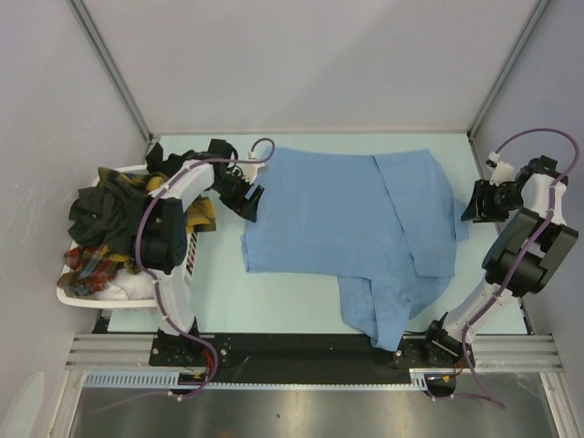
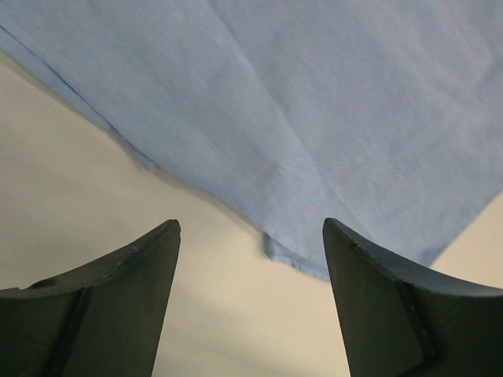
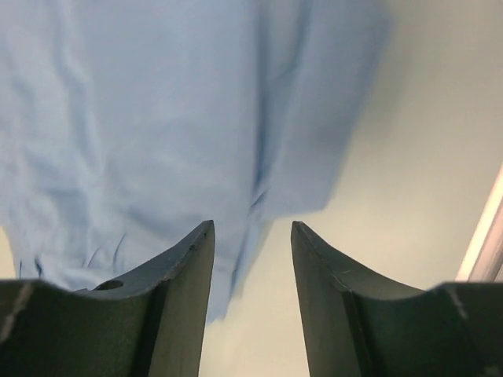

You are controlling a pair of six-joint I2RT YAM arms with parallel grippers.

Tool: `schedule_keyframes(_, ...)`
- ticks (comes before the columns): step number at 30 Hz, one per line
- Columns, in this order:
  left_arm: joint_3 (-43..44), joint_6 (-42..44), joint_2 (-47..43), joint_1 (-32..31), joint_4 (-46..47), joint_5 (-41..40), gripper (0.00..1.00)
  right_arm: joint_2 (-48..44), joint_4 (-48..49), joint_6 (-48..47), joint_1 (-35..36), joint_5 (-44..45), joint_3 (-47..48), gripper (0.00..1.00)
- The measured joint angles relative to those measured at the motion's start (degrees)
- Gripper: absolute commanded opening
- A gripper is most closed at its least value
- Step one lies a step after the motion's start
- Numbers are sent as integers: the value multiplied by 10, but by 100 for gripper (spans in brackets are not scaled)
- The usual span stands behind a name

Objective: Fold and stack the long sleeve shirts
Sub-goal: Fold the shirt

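Pale green worktop point(image 1: 219, 292) is occupied at its centre by the light blue shirt point(image 1: 328, 210), spread flat, long axis judged left to right. Left fingers point(image 2: 118, 306), apart and empty, are positioned just beside its left edge. Right fingers point(image 3: 157, 314), likewise apart and empty, are positioned near its right edge.

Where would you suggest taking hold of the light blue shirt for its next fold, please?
I would pinch the light blue shirt at its left edge, coming in from the left, low along the table, with the left gripper. That hem lies flat and double-layered, and in the left wrist view a free corner sits just ahead of the open fingers.
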Motion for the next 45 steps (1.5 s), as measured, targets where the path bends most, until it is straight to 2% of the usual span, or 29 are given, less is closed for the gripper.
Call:
schedule_keyframes(2, -31, 27, -35, -3, 2, 10, 79, -53, -24, -31, 7, -7, -35, 56)
schedule_keyframes(6, -89, 79, -91, -16, 2, 16, 79, -139, -56, -75, 58, -3, -126, 58)
schedule_keyframes(7, -102, 89, -100, -22, 2, 16, 80, -149, -59, -78, 75, 1, -148, 62)
schedule_keyframes(8, -113, 98, -107, -28, 1, 16, 80, -152, -61, -81, 91, 5, -168, 74)
schedule_keyframes(9, -122, 104, -110, -35, 0, 17, 80, -152, -59, -81, 105, 10, -187, 75)
schedule_keyframes(14, -133, 114, -111, -54, -1, 21, 80, -150, -38, -68, 122, 59, -247, 76)
schedule_keyframes(23, -151, 113, -134, -54, 3, 21, 81, -144, -3, -50, 87, 96, -250, 75)
schedule_keyframes(30, -158, 102, -136, -54, 10, 22, 82, -101, 5, -43, 79, 92, -247, 72)
schedule_keyframes(33, -158, 98, -136, -54, 12, 22, 82, -85, 9, -39, 80, 88, -246, 59)
schedule_keyframes(34, -159, 97, -136, -54, 12, 22, 82, -80, 10, -38, 78, 88, -244, 47)
schedule_keyframes(36, -159, 96, -136, -54, 12, 21, 82, -75, 10, -36, 74, 86, -240, 34)
schedule_keyframes(37, -159, 94, -136, -54, 12, 21, 82, -75, 8, -37, 71, 84, -235, 25)
schedule_keyframes(38, -159, 93, -136, -54, 12, 21, 82, -74, 5, -38, 69, 82, -231, 20)
schedule_keyframes(40, -159, 92, -136, -54, 13, 21, 82, -75, -4, -39, 63, 73, -217, 0)
schedule_keyframes(45, -159, 87, -136, -54, 13, 21, 82, -91, -50, -39, 60, 41, -173, 0)
